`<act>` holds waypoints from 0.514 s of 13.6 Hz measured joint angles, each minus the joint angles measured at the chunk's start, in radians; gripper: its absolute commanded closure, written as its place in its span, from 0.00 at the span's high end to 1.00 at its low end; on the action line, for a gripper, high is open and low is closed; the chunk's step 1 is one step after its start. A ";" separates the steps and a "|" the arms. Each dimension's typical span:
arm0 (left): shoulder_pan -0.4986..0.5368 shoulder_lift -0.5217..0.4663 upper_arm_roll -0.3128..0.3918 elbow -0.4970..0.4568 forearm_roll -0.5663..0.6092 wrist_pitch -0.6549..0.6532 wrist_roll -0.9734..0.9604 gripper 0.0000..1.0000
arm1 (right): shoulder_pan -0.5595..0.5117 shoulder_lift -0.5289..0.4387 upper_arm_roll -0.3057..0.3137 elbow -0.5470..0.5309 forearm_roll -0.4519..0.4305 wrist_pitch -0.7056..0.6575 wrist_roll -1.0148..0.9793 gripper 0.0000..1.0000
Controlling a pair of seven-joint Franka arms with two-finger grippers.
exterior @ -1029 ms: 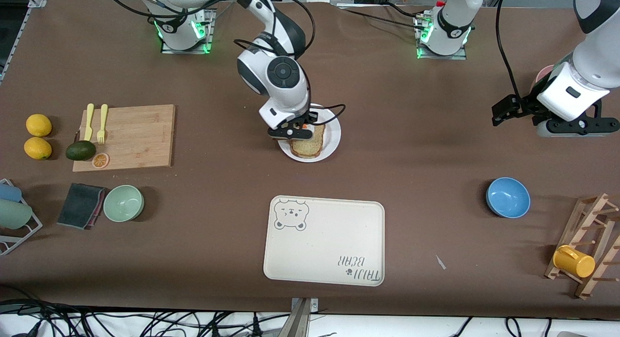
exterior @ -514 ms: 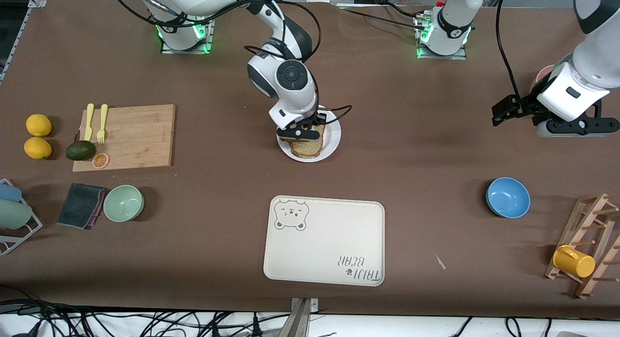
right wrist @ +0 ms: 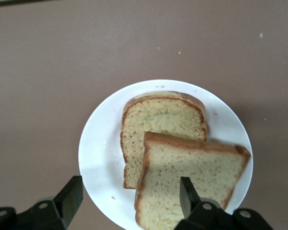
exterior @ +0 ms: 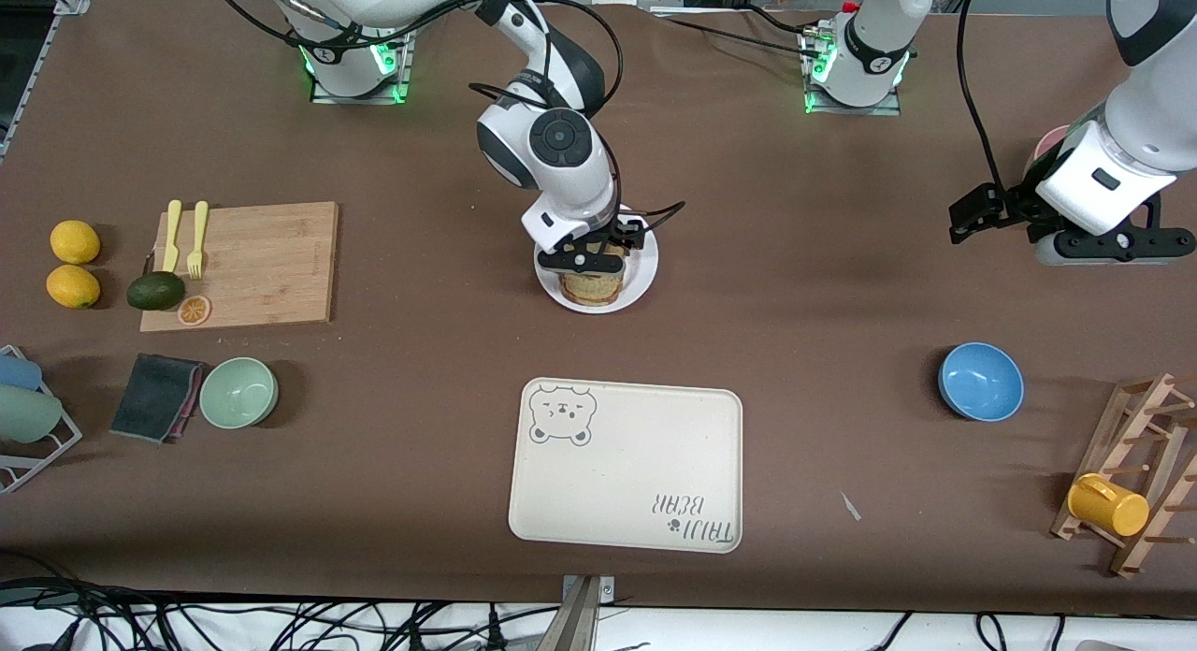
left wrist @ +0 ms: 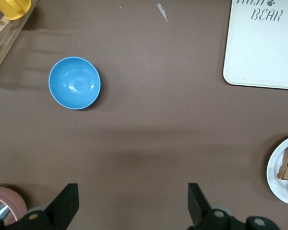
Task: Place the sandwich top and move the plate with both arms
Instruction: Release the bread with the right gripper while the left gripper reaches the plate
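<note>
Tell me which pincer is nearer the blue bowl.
Left. The left pincer hangs over bare table near the blue bowl, at the left arm's end; the right pincer is over the plate, well away.

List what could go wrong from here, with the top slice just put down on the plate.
1. The top slice lies skewed on the lower slice, overhanging toward the plate rim; it may slide off when the plate moves.
2. The open right pincer hangs just over the bread and could snag it when lifting.
3. The left pincer waits open over bare table near the blue bowl.
</note>
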 measured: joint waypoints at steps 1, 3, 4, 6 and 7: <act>-0.003 0.010 -0.002 0.000 0.000 -0.001 0.000 1.00 | -0.003 -0.013 -0.009 0.008 0.000 -0.012 0.000 0.99; -0.011 0.044 -0.004 0.000 0.000 -0.001 0.000 1.00 | -0.034 -0.061 -0.024 0.020 0.004 -0.080 -0.025 0.99; -0.019 0.062 -0.007 0.000 -0.003 -0.001 0.000 1.00 | -0.062 -0.095 -0.027 0.024 0.025 -0.120 -0.070 0.99; -0.036 0.103 -0.015 -0.001 -0.076 -0.001 0.000 1.00 | -0.138 -0.178 -0.033 0.030 0.082 -0.233 -0.201 0.99; -0.046 0.131 -0.018 -0.003 -0.140 -0.001 0.000 1.00 | -0.182 -0.223 -0.034 0.031 0.092 -0.296 -0.265 0.99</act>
